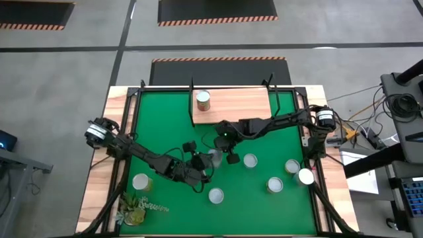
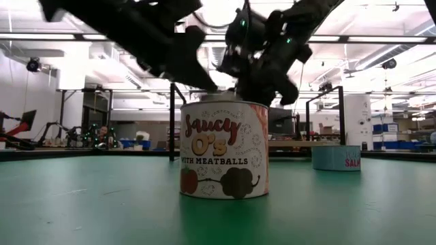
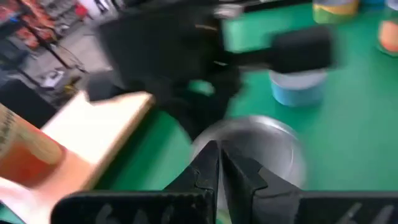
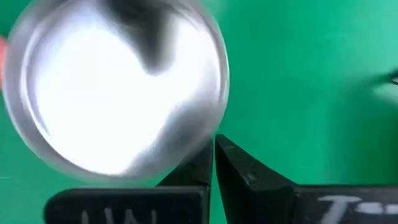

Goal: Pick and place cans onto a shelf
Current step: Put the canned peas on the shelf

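A: One can (image 1: 203, 100) stands on the shelf (image 1: 241, 106); six wait on the green table (image 1: 277, 132).

B: Grippers?

A: Left gripper (image 1: 205, 173) and right gripper (image 1: 232, 157) flank the middle can (image 1: 215, 156), both fully closed, holding it between them.

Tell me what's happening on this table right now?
Two robot arms are sorting cans onto a wooden shelf at the back of a green table. One can already stands on it. Both grippers are shut, holding a can between them above the middle of the table. Six more cans wait upright on the table, and a plant sprig lies at the front left corner.
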`<state>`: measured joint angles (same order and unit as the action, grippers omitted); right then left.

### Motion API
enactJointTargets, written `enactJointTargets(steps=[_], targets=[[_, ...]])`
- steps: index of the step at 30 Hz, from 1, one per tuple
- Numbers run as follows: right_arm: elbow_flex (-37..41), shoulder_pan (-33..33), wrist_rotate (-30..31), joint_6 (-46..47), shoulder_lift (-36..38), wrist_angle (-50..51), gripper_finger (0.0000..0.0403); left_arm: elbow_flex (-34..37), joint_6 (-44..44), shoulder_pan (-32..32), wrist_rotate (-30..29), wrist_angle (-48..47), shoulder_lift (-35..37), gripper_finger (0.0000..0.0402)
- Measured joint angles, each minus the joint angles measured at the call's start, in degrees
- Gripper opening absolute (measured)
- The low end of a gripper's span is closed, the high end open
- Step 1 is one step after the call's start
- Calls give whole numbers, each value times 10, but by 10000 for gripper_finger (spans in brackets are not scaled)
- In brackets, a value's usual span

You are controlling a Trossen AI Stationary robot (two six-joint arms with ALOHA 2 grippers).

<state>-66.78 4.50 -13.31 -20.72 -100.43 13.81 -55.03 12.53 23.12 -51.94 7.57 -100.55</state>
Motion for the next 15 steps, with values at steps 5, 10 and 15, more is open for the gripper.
enactJointTargets(steps=[5, 10, 15], targets=[[0, -16, 9, 18, 3, 8, 9, -28, -6, -13, -5, -39, 4, 0], [0, -20, 9, 36, 15, 23, 9, -28, -1, -33, -4, -56, 6, 0], [1, -20, 27, 48, 48, 58, 9, -44, -10, -21, 10, -115, 37, 0]])
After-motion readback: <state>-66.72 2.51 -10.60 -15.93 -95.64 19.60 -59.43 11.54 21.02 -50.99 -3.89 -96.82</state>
